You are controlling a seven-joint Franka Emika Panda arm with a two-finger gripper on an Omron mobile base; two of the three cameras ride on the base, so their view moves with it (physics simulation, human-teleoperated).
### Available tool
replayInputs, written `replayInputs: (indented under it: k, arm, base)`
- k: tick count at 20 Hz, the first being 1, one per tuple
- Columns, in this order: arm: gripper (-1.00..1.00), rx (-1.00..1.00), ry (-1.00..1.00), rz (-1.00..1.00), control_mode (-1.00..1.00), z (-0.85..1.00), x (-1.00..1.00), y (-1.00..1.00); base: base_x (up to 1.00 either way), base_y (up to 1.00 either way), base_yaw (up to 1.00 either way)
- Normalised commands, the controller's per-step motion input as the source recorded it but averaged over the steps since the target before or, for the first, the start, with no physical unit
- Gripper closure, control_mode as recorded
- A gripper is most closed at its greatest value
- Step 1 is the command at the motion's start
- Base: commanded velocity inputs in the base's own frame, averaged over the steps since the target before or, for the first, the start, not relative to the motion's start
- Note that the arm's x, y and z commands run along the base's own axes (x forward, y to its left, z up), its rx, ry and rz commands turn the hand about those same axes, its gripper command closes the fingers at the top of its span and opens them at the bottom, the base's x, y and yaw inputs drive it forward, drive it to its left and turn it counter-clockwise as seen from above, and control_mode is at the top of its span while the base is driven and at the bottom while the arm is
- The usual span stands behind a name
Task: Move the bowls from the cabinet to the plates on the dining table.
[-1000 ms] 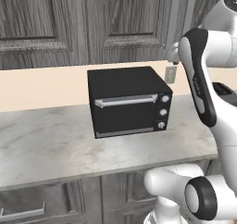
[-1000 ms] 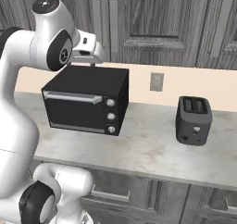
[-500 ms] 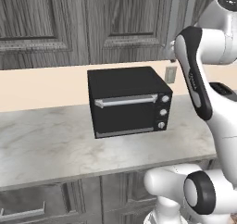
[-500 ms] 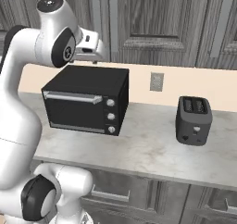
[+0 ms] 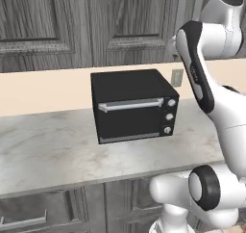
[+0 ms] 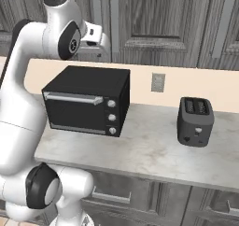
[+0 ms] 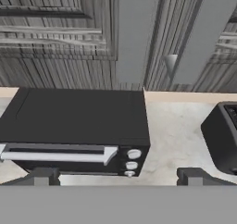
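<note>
My gripper [image 7: 118, 177] is released, jaws spread wide, nothing between them; the two dark fingertips [image 7: 40, 176] stand at the bottom of the hand view, far apart. In the right base view the hand sits upper left, just in front of the cabinet [image 6: 154, 19] doors, above the oven [image 6: 86, 100]. Cabinet doors shut; two long silver handles [image 7: 134, 33] fill the top centre of the hand view, side by side. Bowls cannot be seen with the doors closed. Below them, the black oven stands on the marbled surface [image 6: 149, 150], its top and knobbed front toward the lower left of the hand view. A dark toaster [image 6: 195, 121] stands well apart from it, centre right of the right base view. A wall outlet [image 6: 158, 82] sits between them on the beige backsplash.
</note>
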Motion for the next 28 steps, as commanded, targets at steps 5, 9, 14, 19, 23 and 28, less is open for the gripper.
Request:
replayInputs:
  k: [5,9,14,19,23,28]
  arm:
    - [-1.0,0.0,0.0,-0.01,-1.0,0.25,0.29,0.0]
    - [-1.0,0.0,0.0,0.0,-1.0,0.18,0.2,0.0]
    - [-1.0,0.0,-0.04,0.0,-1.0,0.03,0.12,0.0]
    - [-1.0,0.0,-0.06,-0.01,-1.0,-0.01,0.18,-0.01]
    - [-1.0,0.0,-0.02,-0.03,-1.0,-0.11,0.28,-0.09]
    - [-1.0,0.0,0.0,-0.03,-1.0,-0.1,0.32,-0.07]
  base:
    - [0.0,0.0,0.0]
    - [0.0,0.0,0.0]
    - [0.0,0.0,0.0]
    - [0.0,0.0,0.0]
    - [0.0,0.0,0.0]
    - [0.0,0.0,0.0]
